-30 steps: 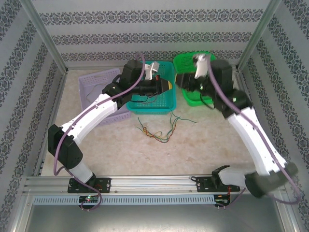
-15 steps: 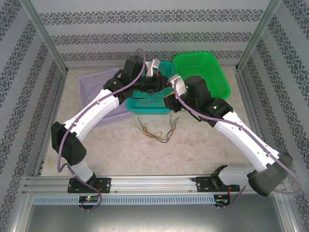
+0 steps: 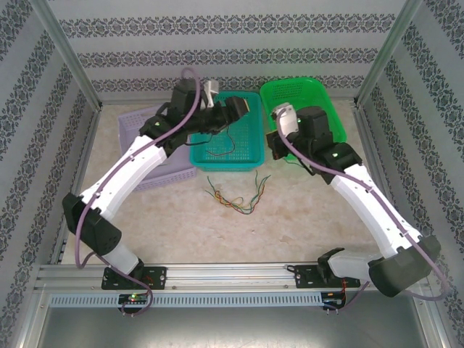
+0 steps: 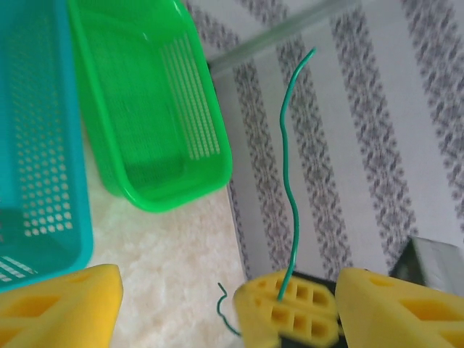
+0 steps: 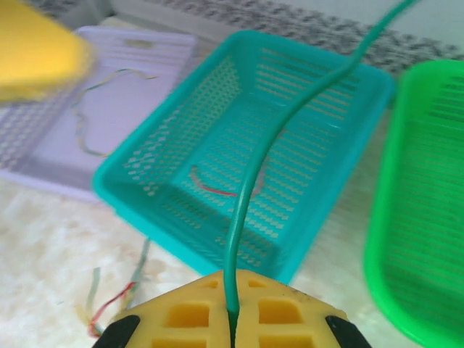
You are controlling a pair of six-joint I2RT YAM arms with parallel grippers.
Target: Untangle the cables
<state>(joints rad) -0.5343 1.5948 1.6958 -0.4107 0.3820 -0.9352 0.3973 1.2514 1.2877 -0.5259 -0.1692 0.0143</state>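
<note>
Three plastic baskets stand in a row along the far side of the bench [image 3: 304, 217]: purple basket [image 3: 138, 127] left, teal basket [image 3: 225, 164] middle, green basket [image 3: 301, 98] right, with teal and green just beside each other. Both arms reach in over them. The left arm [image 3: 138, 163] crosses above the purple basket with its wrist over the teal one's far rim; the right arm [image 3: 370, 203] ends over the gap between teal and green. Here the right fingers [image 5: 188, 315] are pressed together, pinching a green wire [image 5: 232, 261] that rises from the pads in a loose wavy line. The left fingers [image 4: 58, 304] are spread wide, one on each side of the right pair, not touching the wire. The rest of the cables [image 3: 235, 197] form a small loose tangle of green, red and yellow on the open bench, just in front of the teal basket and apart from both arms. One red strand [image 5: 217, 191] lies on the teal basket's floor, and a pale yellowish strand [image 5: 87, 130] lies in the purple one. Bench top cream, mottled like stone, matte. The walls [image 3: 232, 51] are papered in grey-and-white ornamental bands on three sides. Bare aluminium posts [image 3: 65, 51] stand at the corners, and a slotted aluminium rail [image 3: 232, 275] along the near edge carries the arm bases. Baskets glossy, moulded, rectangular with rounded corners, pierced with fine slots. Finger pads yellow, ribbed in a waffle grid. Arm shells white, joints black.
</note>
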